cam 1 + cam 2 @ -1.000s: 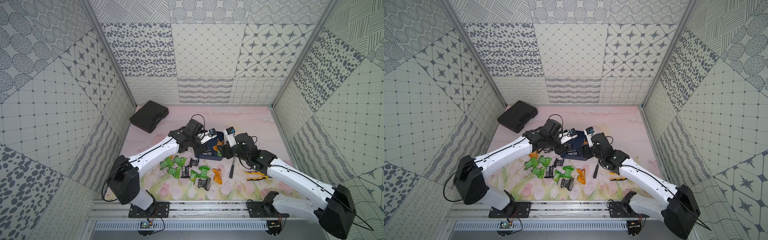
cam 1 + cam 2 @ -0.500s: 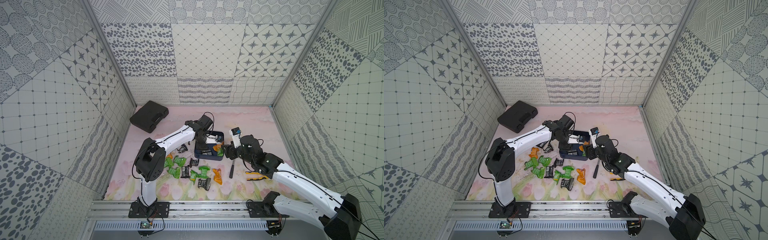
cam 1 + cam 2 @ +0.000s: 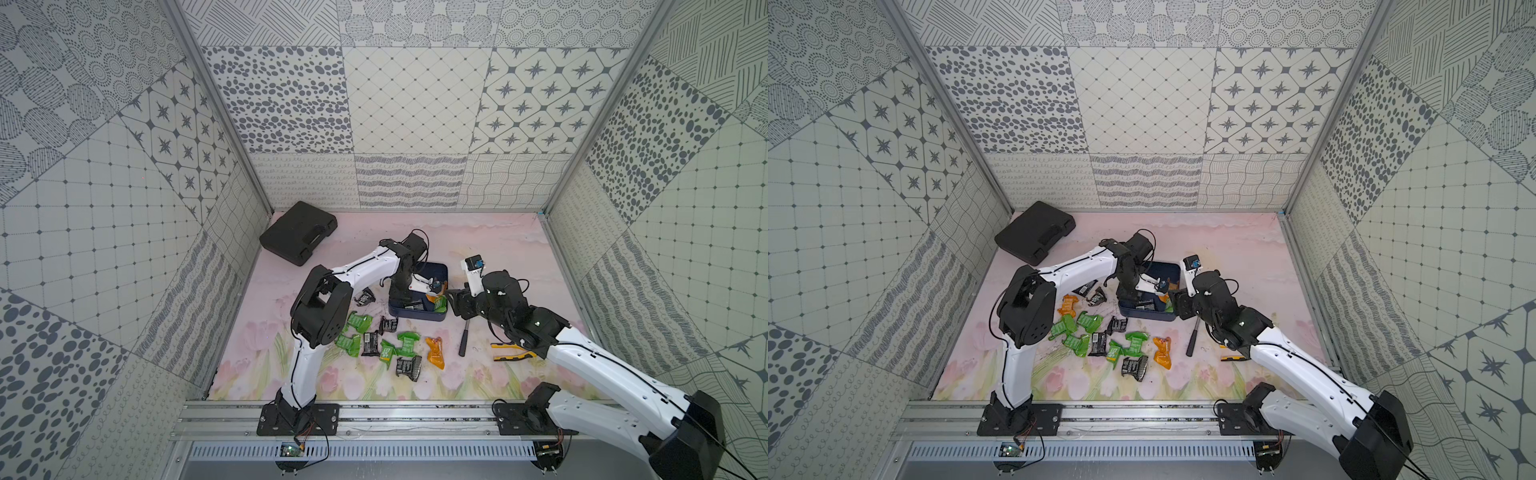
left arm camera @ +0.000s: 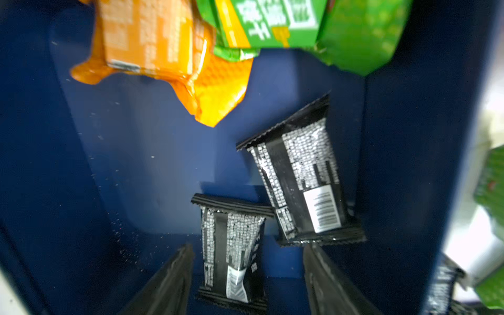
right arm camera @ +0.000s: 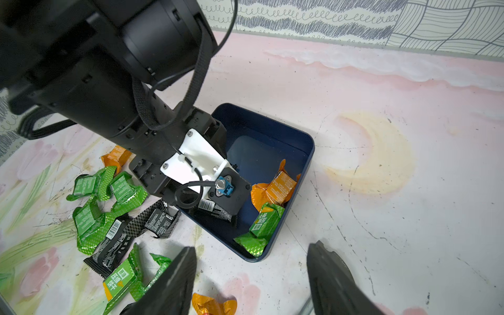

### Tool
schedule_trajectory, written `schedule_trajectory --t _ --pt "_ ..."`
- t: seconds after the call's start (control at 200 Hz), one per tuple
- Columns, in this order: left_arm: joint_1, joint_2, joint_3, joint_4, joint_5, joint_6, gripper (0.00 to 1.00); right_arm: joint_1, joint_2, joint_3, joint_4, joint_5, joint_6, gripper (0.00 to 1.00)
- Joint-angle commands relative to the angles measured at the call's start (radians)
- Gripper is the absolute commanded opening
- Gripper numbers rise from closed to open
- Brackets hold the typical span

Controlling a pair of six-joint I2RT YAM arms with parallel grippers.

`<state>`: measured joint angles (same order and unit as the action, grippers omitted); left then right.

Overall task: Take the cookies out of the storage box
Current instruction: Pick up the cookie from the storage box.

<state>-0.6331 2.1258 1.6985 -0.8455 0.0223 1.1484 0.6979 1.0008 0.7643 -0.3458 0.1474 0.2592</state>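
The left gripper (image 4: 247, 247) hangs open in the box (image 4: 136, 152), black cookie pack (image 4: 231, 240) between its jaws; right gripper (image 5: 253, 246) open too, box corner just ahead.

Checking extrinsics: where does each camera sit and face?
Top views: high above the front rail, facing down toward the back wall; left arm, right arm, storage box.
Left wrist: just above the box, facing in; open left gripper framing a black cookie.
Right wrist: beside the box, facing the left arm; open right gripper.
Shared: box, cookies.

Cookies (image 3: 405, 343) in storage box (image 3: 415, 318), more scattered before it; case (image 3: 297, 237) behind-left; hammer (image 3: 462, 340) before-right.
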Motion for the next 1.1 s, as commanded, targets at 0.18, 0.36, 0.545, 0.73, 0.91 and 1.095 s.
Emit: schedule_trajectory --t 0.18,0.36,0.545,0.73,0.91,1.095 --pt "0.010 0.082 0.041 0.002 -0.058 0.062 0.68 -0.008 -0.019 0.001 -0.008 -0.010 0.005 0.68" --pt "0.010 0.095 0.028 0.016 -0.058 0.061 0.66 -0.009 -0.019 0.001 -0.008 -0.009 0.003 0.68" --pt "0.006 0.104 -0.014 0.114 -0.127 0.063 0.57 -0.014 -0.018 0.003 -0.008 -0.014 0.002 0.68" --pt "-0.001 0.105 -0.017 0.163 -0.167 0.061 0.45 -0.014 -0.022 0.005 -0.008 -0.008 0.002 0.68" --pt "-0.021 0.095 -0.028 0.201 -0.174 0.065 0.35 -0.015 -0.030 0.002 -0.009 -0.003 0.006 0.68" --pt "-0.038 0.065 -0.026 0.215 -0.157 0.016 0.28 -0.015 -0.048 -0.002 -0.008 0.006 0.011 0.68"
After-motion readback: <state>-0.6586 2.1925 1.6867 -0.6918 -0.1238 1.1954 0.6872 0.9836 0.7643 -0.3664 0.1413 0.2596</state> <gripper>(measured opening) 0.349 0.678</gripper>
